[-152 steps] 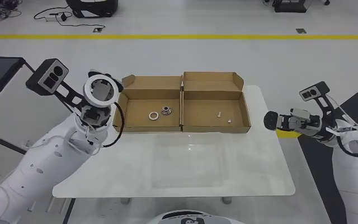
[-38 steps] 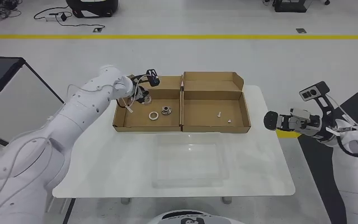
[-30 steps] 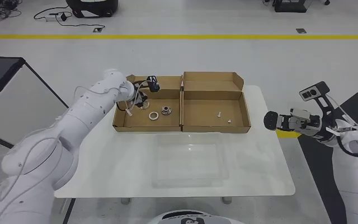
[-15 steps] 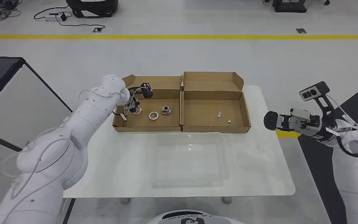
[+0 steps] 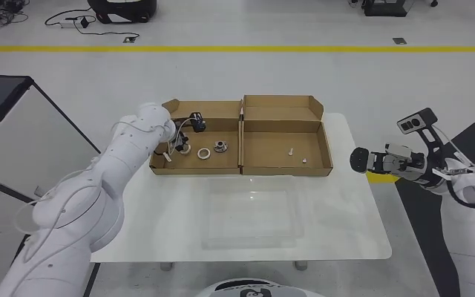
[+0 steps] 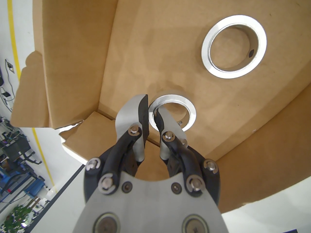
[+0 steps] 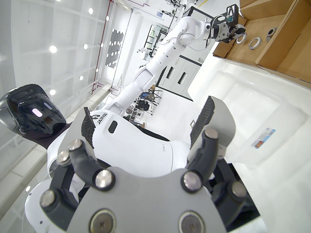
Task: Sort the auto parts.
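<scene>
- Nearest the robot, a clear plastic tray sits on the white table with nothing in it. It is probably where the parts came from, though nothing marks it as such.
- The right jaws hang off the table's right edge, well apart from every part. They are spread wide and hold nothing.
- Behind the tray, two open cardboard boxes stand side by side and touch. These are the left box and the right box.
- The left jaws are down inside the left box, near its left front corner. They are clamped on the wall of a small metal ring, with one pad outside it and the other inside the bore.
- The step in hand looks like the placing of this ring. The grasp seems made, and the next move calls for opening the jaws to leave the ring in the box. A lift of the empty jaws would follow, clear of the ring.
- Just beyond the held ring, and apart from it, a larger ring lies flat. Past that ring stands a flanged hub, which the edge of the left wrist view cuts off.
- Two small pieces in the right box may be bolts, but they are too small to tell.
- Whether the held ring has reached the box floor cannot be made out.
</scene>
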